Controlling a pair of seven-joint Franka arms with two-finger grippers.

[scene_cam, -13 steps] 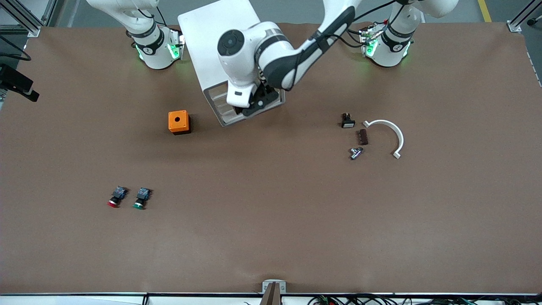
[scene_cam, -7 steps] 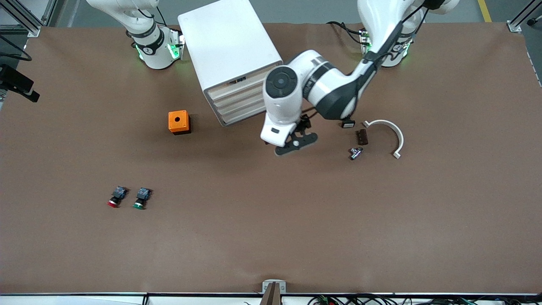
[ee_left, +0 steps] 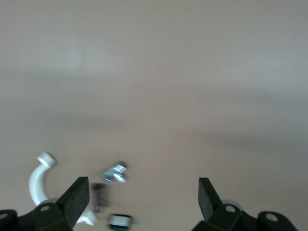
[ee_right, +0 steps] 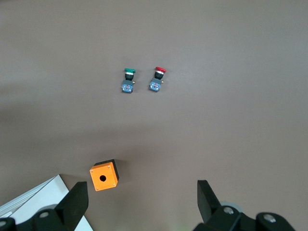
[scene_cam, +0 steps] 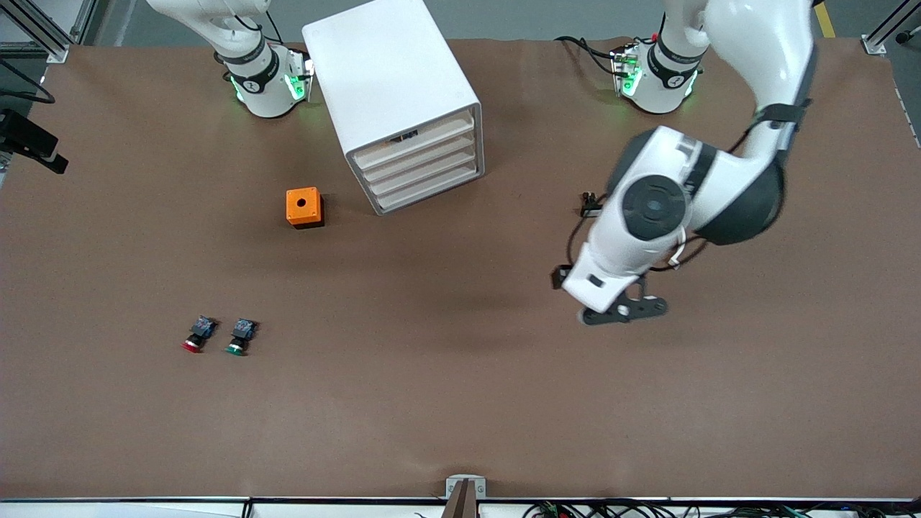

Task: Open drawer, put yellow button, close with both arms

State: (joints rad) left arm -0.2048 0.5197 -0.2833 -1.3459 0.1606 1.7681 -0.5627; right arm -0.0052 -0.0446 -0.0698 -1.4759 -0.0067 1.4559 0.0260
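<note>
The white cabinet (scene_cam: 392,79) stands between the two arm bases. Its top drawer (scene_cam: 417,139) and the three below it are shut flush. The yellow button is the orange box beside the cabinet. My left gripper (scene_cam: 624,311) hangs open and empty over the table at the left arm's end, beside a cluster of small parts. In the left wrist view (ee_left: 143,197) its fingers are spread wide with nothing between them. My right gripper (ee_right: 143,202) is open and empty, high above the orange box (ee_right: 103,175); it is at the left edge of the front view.
The orange box (scene_cam: 304,207) with a round hole sits beside the cabinet. A red-capped button (scene_cam: 194,338) and a green-capped button (scene_cam: 239,337) lie nearer the camera. A white curved bracket (ee_left: 36,180), metal fitting (ee_left: 115,173), brown block (ee_left: 98,197) and black part (scene_cam: 590,208) lie under the left arm.
My left arm has swung away from the cabinet's drawer fronts toward its own end of the table and now hangs over the small parts. The drawer fronts, covered before, show shut.
</note>
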